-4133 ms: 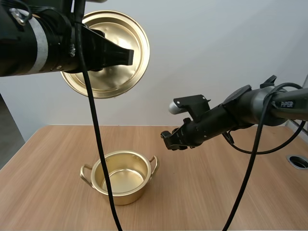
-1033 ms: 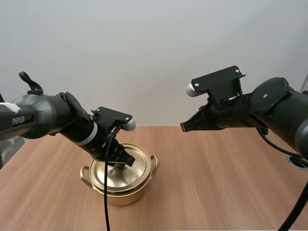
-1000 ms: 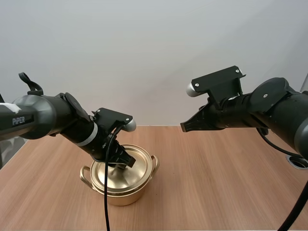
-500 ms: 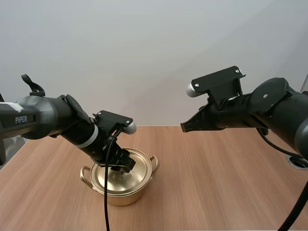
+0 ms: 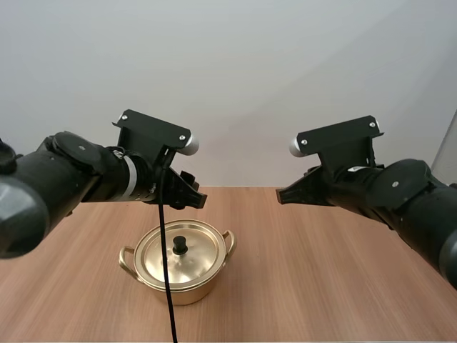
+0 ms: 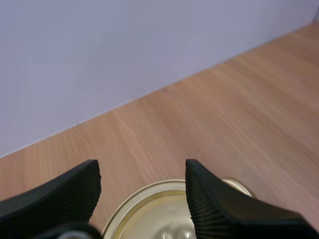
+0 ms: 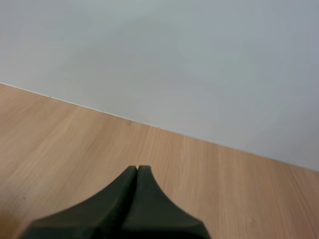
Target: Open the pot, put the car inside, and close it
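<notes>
The left gripper (image 5: 193, 197) hangs with its fingers (image 6: 219, 201) spread apart and empty, above the far side of the gold pot (image 5: 180, 279). The pot's lid (image 5: 187, 261) sits on, black knob (image 5: 179, 245) up. The right gripper (image 5: 283, 196), fingers clenched into one dark wedge, hovers well apart to the pot's right, over the wood-grain counter (image 5: 335, 279). A plain pale wall (image 5: 285, 71) backs the counter. The left wrist view brings out the fingers' ribbed inner faces and the lid's rim beneath them; the high view gives the pot's two side handles (image 5: 127, 256).
</notes>
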